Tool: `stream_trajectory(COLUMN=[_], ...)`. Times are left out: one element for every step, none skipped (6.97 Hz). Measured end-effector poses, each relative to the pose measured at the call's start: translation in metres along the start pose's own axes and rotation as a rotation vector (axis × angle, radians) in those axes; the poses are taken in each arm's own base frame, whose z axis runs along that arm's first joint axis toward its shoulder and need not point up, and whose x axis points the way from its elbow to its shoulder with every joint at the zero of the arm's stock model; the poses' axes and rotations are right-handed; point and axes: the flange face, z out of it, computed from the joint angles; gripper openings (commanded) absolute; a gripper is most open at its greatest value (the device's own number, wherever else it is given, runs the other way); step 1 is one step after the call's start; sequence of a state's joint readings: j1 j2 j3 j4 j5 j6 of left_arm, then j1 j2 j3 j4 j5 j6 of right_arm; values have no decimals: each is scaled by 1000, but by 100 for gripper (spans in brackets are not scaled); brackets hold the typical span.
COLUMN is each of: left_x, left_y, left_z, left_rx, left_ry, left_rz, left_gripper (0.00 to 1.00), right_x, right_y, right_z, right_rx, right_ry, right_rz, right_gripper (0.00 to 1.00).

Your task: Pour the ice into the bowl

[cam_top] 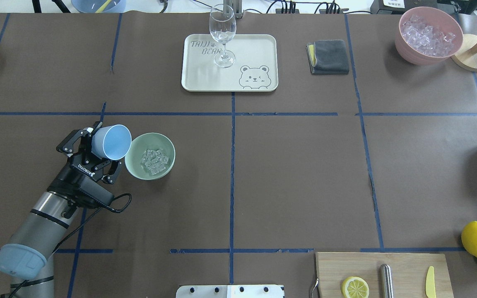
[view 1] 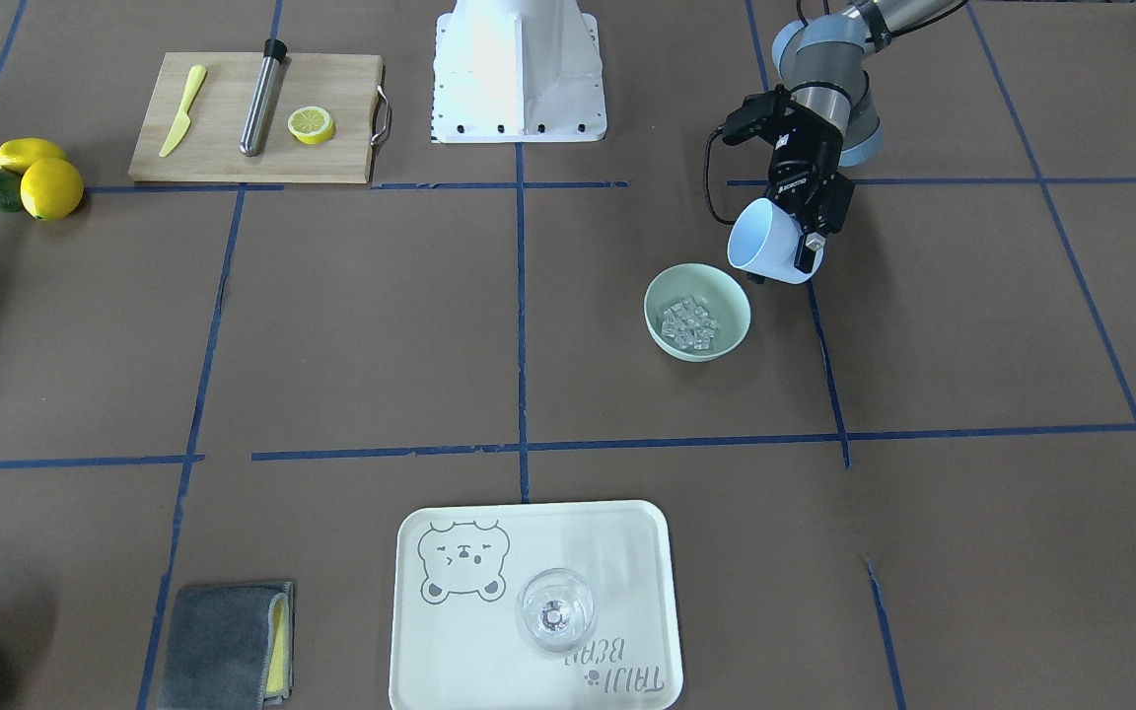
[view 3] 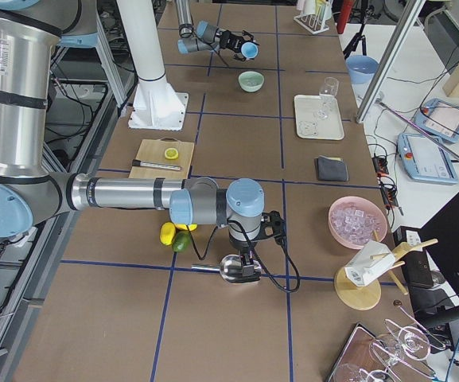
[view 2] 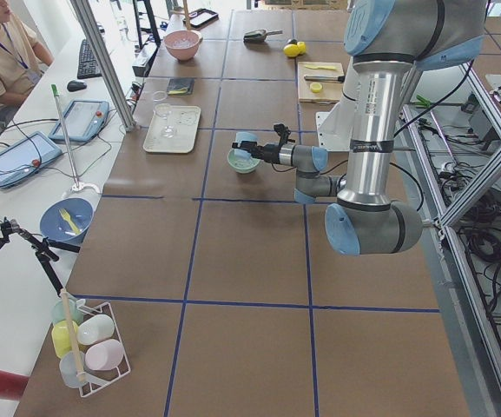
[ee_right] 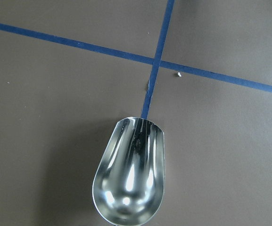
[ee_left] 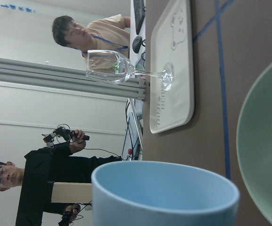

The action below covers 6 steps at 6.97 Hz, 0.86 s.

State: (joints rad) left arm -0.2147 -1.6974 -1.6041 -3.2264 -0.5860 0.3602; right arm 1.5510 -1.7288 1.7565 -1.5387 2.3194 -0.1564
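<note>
Right gripper (view 3: 247,267), jaws impossible to tell, is sitting at a metal scoop (ee_right: 128,179). Left gripper (cam_top: 107,145) is pinching a tipped blue cup (cam_top: 116,142) at nine o'clock of the green bowl (cam_top: 133,167), its mouth facing three o'clock. The ice (cam_top: 154,160) is lying inside the bowl.

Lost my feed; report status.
Left gripper shut on tipped blue cup. Ice in green bowl. Right gripper state unclear, at metal scoop. Nothing blocking.
</note>
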Motion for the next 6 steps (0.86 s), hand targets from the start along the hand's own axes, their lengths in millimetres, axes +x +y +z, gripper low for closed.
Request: stream_trajectory(left_x=[2,5,10,13,13,10], left_y=[-5,-13,-24,-32,-37,-42], left_z=[-3,-5,-6,-8,-9,-10], left_rx=[22,41,61,77,88,97], left_ry=[6,18,31,44,51,50], left_rz=[-187,-387,-584,-777,-930,-1024], left_gripper=[0,0,0,0,0,0], right_x=[0,0,0,0,0,0], right_y=[0,0,0,0,0,0], right_z=[0,0,0,0,-1,-1], right_rx=[0,0,0,1,1,2], right_ry=[0,0,0,0,0,0], right_rz=[0,1,2,1,0,0], right_gripper=[100,100,100,100,100,100])
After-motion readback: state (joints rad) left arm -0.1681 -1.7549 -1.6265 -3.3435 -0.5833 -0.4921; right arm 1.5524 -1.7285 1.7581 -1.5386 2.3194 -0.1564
